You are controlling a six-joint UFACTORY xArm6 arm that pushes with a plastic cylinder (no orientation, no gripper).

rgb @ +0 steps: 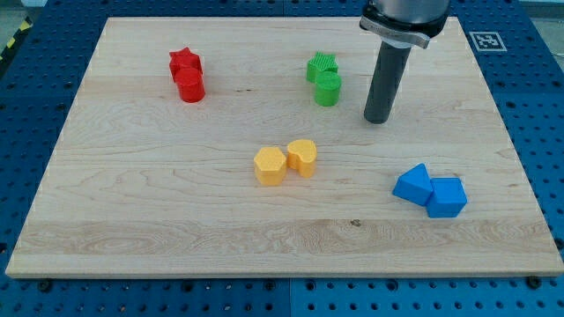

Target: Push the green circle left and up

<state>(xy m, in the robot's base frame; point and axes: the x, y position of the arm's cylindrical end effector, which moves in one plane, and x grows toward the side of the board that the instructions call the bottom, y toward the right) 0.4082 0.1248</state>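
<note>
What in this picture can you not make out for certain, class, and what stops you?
- Arm above my tip: cut off by the view's top edge.
- Green circle and green star: pressed together, so the circle hides the star's near side.
- Red star and red circle: their join is hidden the same way.
- Marker at the view's top right: too small to read.

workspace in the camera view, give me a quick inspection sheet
surface: wooden board, flat, on a blue perforated base
job's things: green circle touching the green star above it
clutter: red star and red cylinder touching; yellow hexagon beside a second yellow block; two blue blocks touching
grippers: none; my tip sits to the circle's right, slightly lower, apart from it
cables: nothing seen
surroundings: marker tag at the view's top right
</note>
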